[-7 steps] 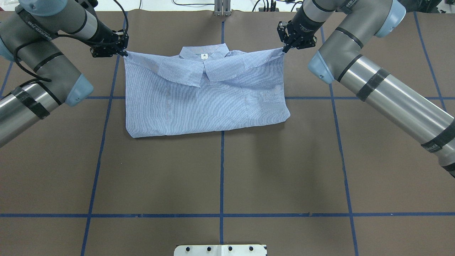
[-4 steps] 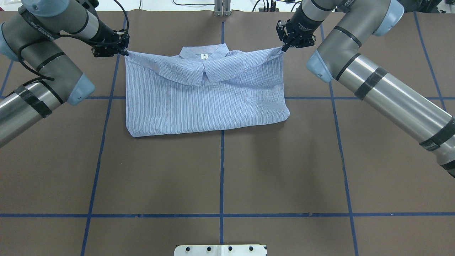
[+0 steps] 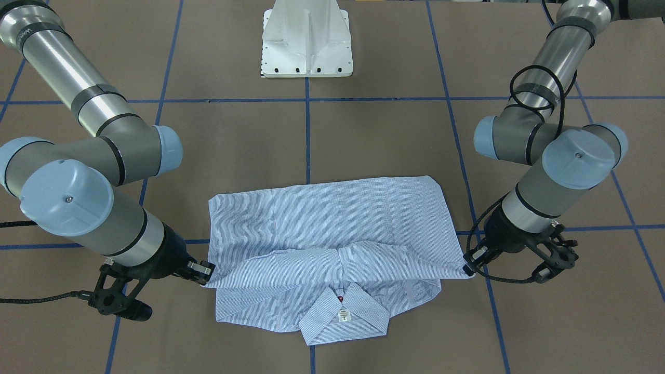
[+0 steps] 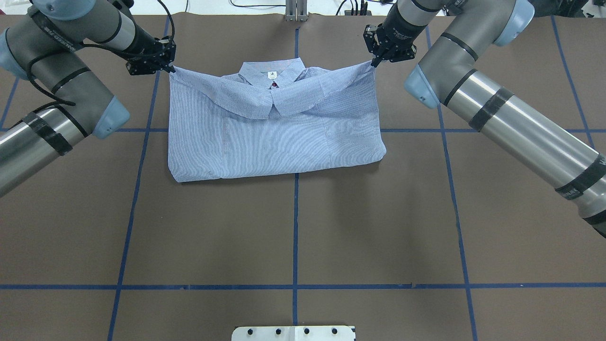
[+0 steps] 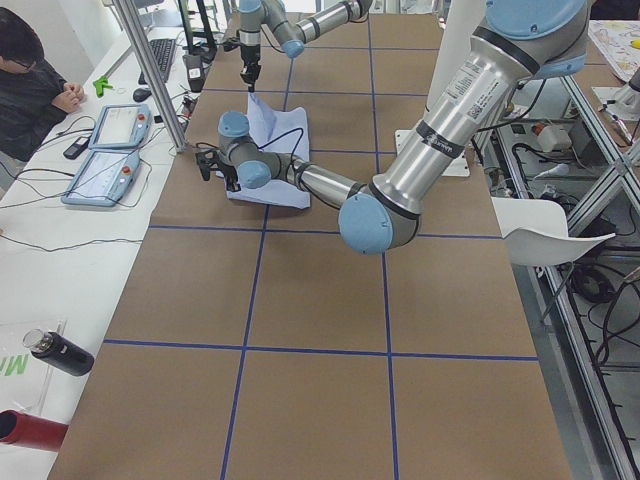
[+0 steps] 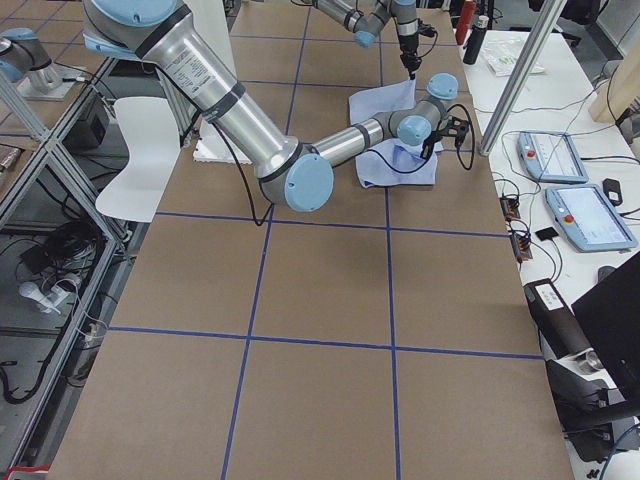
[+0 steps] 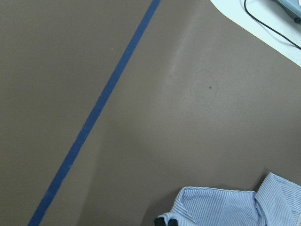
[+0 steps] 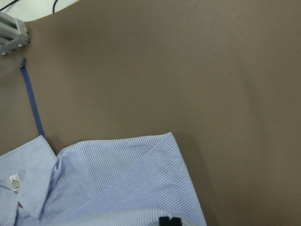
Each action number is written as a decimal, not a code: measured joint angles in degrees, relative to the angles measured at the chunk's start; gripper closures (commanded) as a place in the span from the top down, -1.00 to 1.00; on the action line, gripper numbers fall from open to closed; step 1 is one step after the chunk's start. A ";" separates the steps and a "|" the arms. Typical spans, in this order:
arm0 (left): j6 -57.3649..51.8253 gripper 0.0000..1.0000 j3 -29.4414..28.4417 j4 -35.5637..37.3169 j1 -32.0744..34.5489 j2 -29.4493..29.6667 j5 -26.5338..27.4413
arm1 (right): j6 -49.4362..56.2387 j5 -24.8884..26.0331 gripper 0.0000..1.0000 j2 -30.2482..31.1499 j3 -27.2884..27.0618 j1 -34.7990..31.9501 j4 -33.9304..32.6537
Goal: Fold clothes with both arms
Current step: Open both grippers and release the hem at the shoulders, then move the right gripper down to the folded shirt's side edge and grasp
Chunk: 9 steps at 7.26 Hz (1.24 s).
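Across the table [image 4: 293, 237], read left to right from the overhead view. Item one: left gripper [image 4: 170, 69], low over the far left of the work area, jaws closed to a pinch on the left corner of the shirt's upper layer. Its wrist view shows the black tips together at the cloth's edge. Item two: shirt [image 4: 274, 142], blue-and-white stripe, lying in the far half of the table astride the centre tape line. Its collar [image 4: 272, 71] is toward the far edge, with the neck label [image 4: 272, 75] showing. The body is already doubled into a broad rectangle, with a clean fold along the near side. The upper layer is drawn up toward the collar, pulled taut at both corners and sagging in the middle to just short of the collar. Item three: right gripper [image 4: 374, 63], opposite its partner at the far right corner of that layer, also closed tight on a pinch of cloth. From the front view both held corners sit slightly raised off the layer beneath. Status, as I judge it: the lengthwise fold looks nearly done, though the held edge is not yet laid down or let go. The bundle is wide, so it probably wants at least one more fold across. Item four: white pedestal [image 3: 306, 47], at the robot's side of the table, well apart from the shirt.
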<state>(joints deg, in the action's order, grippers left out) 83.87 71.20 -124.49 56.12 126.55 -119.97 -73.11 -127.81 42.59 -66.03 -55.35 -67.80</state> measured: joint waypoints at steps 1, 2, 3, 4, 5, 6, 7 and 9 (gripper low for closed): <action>-0.11 0.99 0.04 0.02 -0.02 -0.08 0.00 | 0.04 0.36 1.00 0.13 0.01 0.11 -0.02; -0.41 0.99 0.12 0.06 0.00 -0.17 0.02 | 0.06 0.59 1.00 0.30 0.02 0.06 -0.09; -0.56 0.99 0.44 0.12 0.14 -0.34 0.04 | 0.09 0.55 1.00 0.41 0.01 -0.07 -0.12; -0.59 0.99 1.03 0.22 0.29 -0.51 0.02 | 0.03 0.23 1.00 0.50 -0.32 -0.22 -0.13; -0.57 0.99 1.78 0.37 0.37 -0.64 -0.01 | -0.22 -0.48 1.00 1.22 -1.71 -0.28 -0.19; -0.44 0.99 3.01 0.63 0.49 -0.84 -0.12 | -0.47 -1.48 1.00 3.66 -5.13 -0.11 -0.40; -0.21 0.99 4.35 0.85 0.59 -1.20 -0.25 | -0.57 -2.07 1.00 6.70 -9.13 0.40 -0.75; 0.05 0.99 5.87 0.99 0.65 -1.94 -0.34 | -0.61 -1.57 1.00 11.71 -14.93 3.38 -2.08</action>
<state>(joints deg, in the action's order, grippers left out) 83.92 77.06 -123.51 56.77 124.61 -120.31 -73.71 -129.39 54.29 -80.97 -51.97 -69.88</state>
